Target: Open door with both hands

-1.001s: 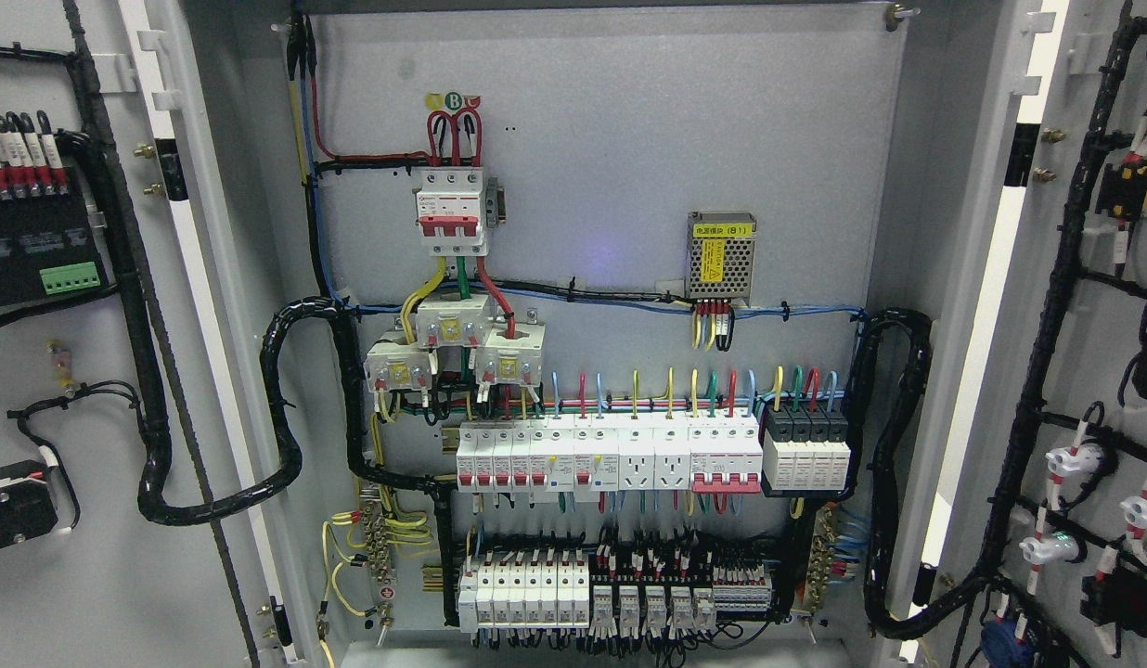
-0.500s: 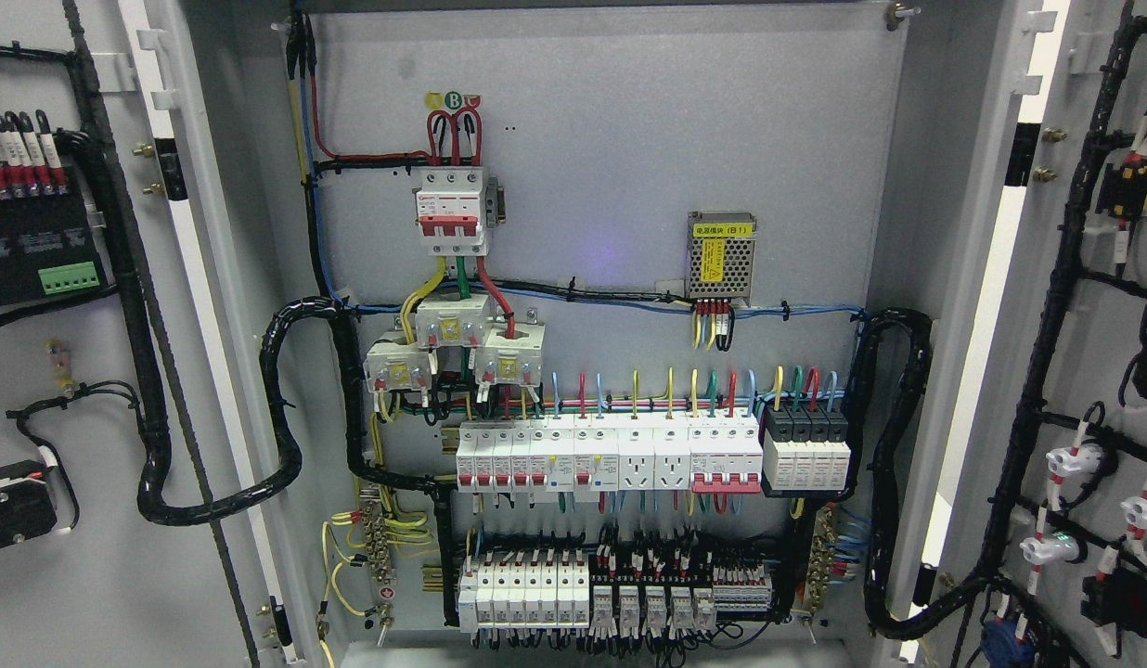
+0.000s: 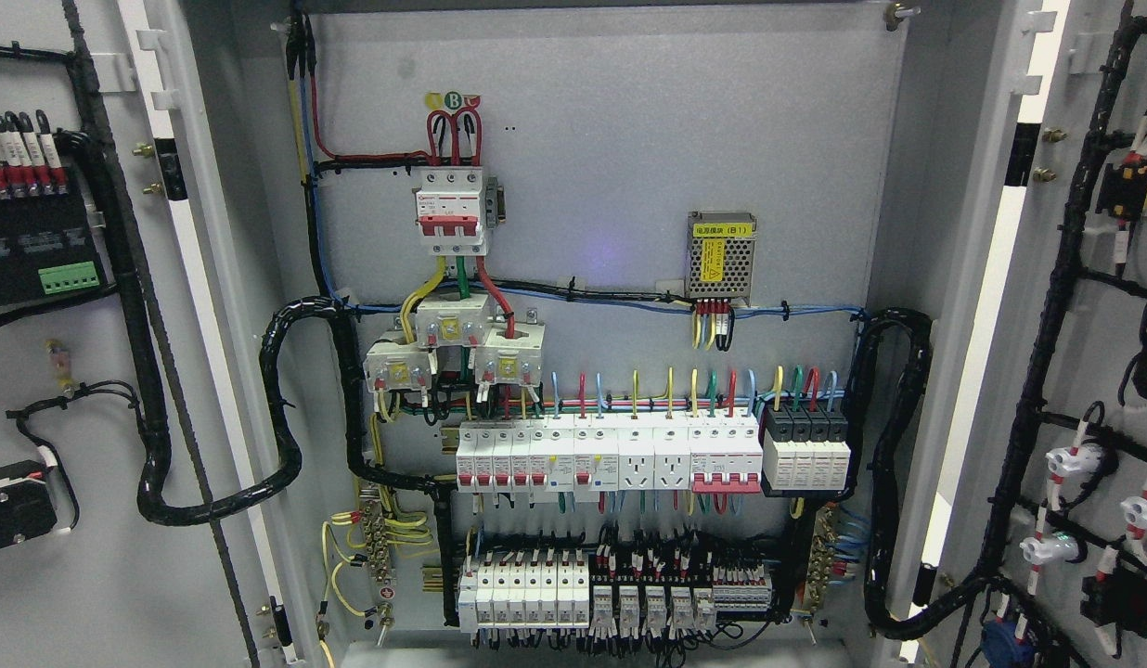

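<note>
**Both cabinet doors stand wide open; no hand in sight**

The left door and the right door of the cabinet are swung fully outward, their inner faces turned toward the camera at either edge of the head view. Neither robot hand shows in the picture, so whether they are released or clenched cannot be told. Judged from how the doors lie, the opening looks done.

The doors appear to be stiff sheet metal, probably heavy for their size, since each carries parts and a thick black cable bundle looping across from the cabinet near the hinge. They should swing rigidly on their hinges without flexing. The safest hold would be the bare free edge or an outside handle, which is hidden here; the wired inner faces are fragile and easy to snag.

Inside the cabinet, a red-and-white main breaker sits high on the back panel, a small metal power supply is to its right, a row of white breakers runs across the middle, and relays line the bottom. The lowest corners are too cluttered to read clearly.
</note>
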`<state>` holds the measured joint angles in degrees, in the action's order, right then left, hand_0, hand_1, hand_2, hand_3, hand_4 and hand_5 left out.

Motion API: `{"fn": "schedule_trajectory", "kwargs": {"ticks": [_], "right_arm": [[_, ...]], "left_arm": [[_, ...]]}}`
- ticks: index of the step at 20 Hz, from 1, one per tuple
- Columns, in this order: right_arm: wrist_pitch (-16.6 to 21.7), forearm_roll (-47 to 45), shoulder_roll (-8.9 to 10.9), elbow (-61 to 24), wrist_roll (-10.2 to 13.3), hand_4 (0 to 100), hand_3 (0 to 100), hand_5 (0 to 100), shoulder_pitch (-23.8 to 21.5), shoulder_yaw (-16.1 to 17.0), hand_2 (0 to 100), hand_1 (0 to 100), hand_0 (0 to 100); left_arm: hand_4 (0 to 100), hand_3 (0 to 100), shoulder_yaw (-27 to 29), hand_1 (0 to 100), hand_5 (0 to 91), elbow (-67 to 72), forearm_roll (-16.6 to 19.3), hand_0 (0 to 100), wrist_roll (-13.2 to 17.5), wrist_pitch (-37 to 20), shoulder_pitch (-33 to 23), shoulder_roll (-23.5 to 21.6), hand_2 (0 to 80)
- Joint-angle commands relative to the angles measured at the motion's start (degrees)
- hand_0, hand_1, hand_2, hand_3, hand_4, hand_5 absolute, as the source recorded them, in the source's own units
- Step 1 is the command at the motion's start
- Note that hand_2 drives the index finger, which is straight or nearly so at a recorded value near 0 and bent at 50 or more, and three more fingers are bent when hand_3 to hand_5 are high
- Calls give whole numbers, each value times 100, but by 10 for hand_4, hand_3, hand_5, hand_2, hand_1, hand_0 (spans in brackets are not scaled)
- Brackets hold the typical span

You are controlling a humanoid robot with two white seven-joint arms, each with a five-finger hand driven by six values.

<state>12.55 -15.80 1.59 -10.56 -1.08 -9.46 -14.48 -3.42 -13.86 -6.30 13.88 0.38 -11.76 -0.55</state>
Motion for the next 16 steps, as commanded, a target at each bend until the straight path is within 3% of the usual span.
{"fn": "schedule_trajectory", "kwargs": {"ticks": [1, 6, 9, 16], "right_arm": [[-366, 305, -432, 555, 73, 0, 0, 0, 76, 200, 0, 0, 0], [-630, 508, -432, 529, 81, 0, 0, 0, 85, 200, 0, 0, 0], [-991, 517, -432, 502, 81, 0, 0, 0, 146, 191, 0, 0, 0], [-1000, 666, -405, 511, 134, 0, 0, 0, 164, 217, 0, 0, 0]], "left_arm": [[32, 0, 149, 0, 0, 235, 190, 0, -44, 41, 7, 178, 0], [32, 0, 149, 0, 0, 244, 190, 0, -123, 41, 7, 187, 0], [32, 0, 123, 0, 0, 235, 190, 0, -88, 23, 16, 187, 0], [32, 0, 114, 0, 0, 209, 155, 0, -88, -30, 7, 178, 0]]}}
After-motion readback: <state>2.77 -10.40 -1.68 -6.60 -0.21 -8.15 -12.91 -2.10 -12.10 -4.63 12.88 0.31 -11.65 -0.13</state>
